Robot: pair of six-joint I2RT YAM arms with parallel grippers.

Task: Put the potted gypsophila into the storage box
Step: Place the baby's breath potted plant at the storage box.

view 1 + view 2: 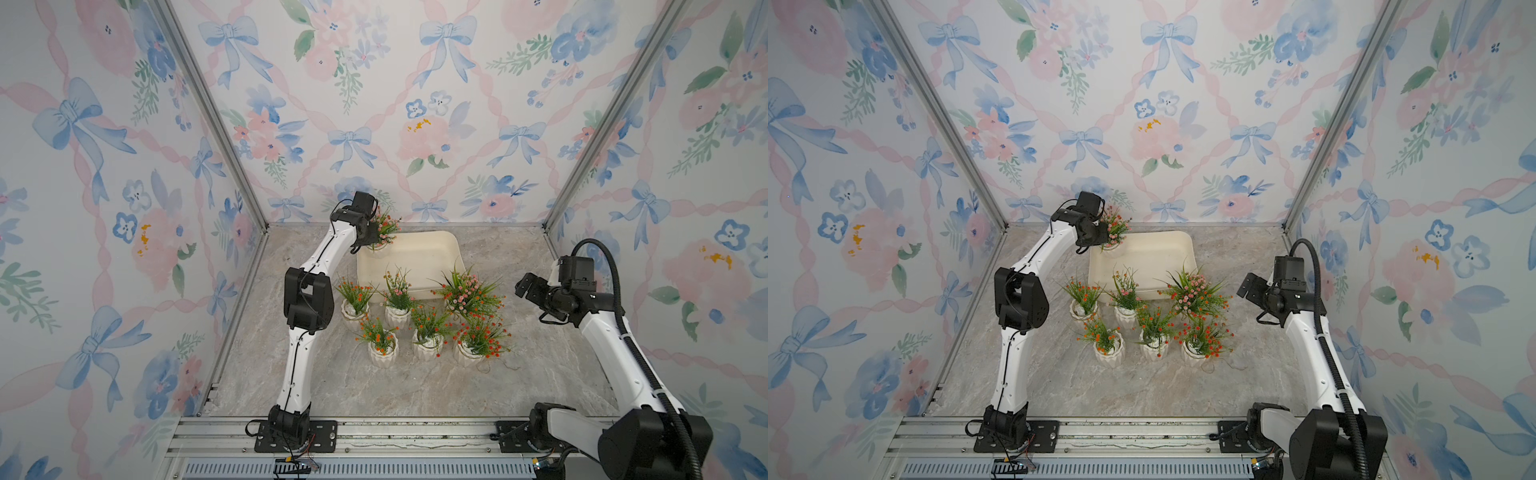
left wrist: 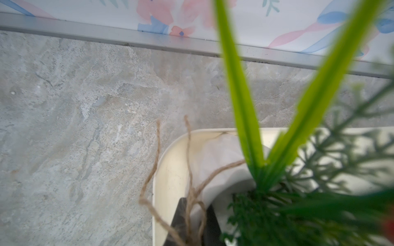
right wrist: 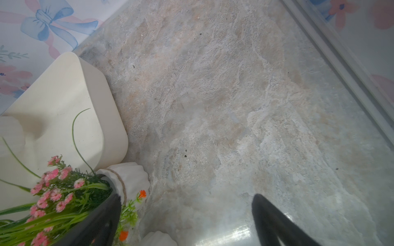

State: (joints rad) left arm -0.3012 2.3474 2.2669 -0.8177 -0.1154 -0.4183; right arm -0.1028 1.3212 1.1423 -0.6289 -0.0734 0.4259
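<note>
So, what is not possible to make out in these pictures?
- Left gripper: the wrist and sprigs hide its tips in both top views, and the left wrist view cuts them off at its edge.
- Base of the held pot: whether it touches the storage box floor cannot be told. Leaves cover it, and the left wrist view is blurred.
- Right gripper: the right wrist view shows only two finger ends, cut off.

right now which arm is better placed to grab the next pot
Right, probably: the right tool is open near the large table pot, while the left tool is shut on the carried pot at the storage box corner.
</note>
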